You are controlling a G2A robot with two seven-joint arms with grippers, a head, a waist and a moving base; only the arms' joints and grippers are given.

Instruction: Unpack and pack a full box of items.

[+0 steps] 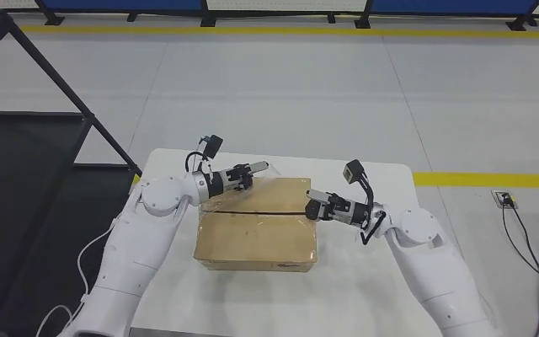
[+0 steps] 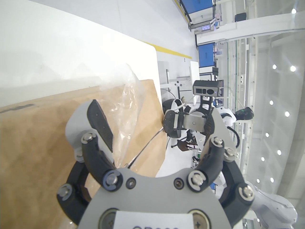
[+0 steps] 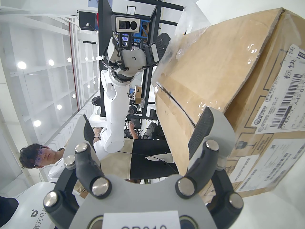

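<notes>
A closed cardboard box (image 1: pixel 257 223) with a seam across its top stands in the middle of the white table (image 1: pixel 362 278). A strip of clear tape film (image 2: pixel 128 101) stands up loose from the box's far left corner. My left gripper (image 1: pixel 251 172) hovers at that corner, open, with the film beside one finger (image 2: pixel 100 125). My right gripper (image 1: pixel 310 205) is at the box's right edge by the seam, open, with one finger (image 3: pixel 205 129) against the top edge of the box (image 3: pixel 226 72). Printed labels cover the box's side.
A black metal frame (image 1: pixel 50 126) stands left of the table. Bare tabletop lies to the right of the box and along the front edge. Beyond the table's far edge is grey floor with a yellow line (image 1: pixel 476 179).
</notes>
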